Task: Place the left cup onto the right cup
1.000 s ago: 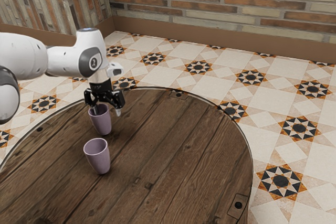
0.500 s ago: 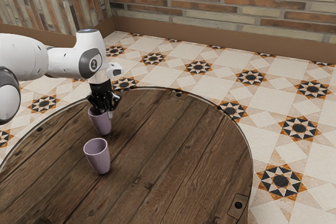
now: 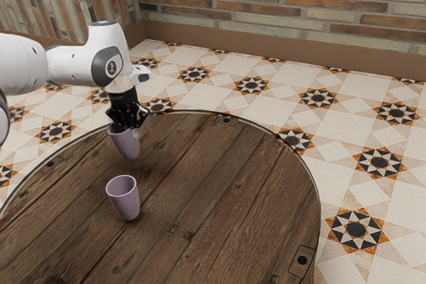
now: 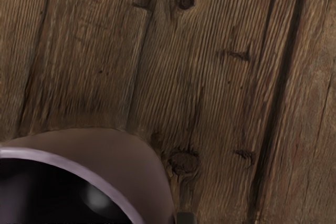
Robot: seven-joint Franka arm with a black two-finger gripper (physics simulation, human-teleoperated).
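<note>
One cup (image 3: 126, 144) (tilted) in the pincer (image 3: 126, 124); second cup (image 3: 124, 197) upright on table (image 3: 219, 191).

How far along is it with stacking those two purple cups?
The grab looks done: the gripper is shut on the far cup, which hangs slightly tilted and higher than a moment ago, so it seems off the wooden table. The carry is under way. Left: bringing it over the near cup, which stands alone, and setting it on top.
</note>
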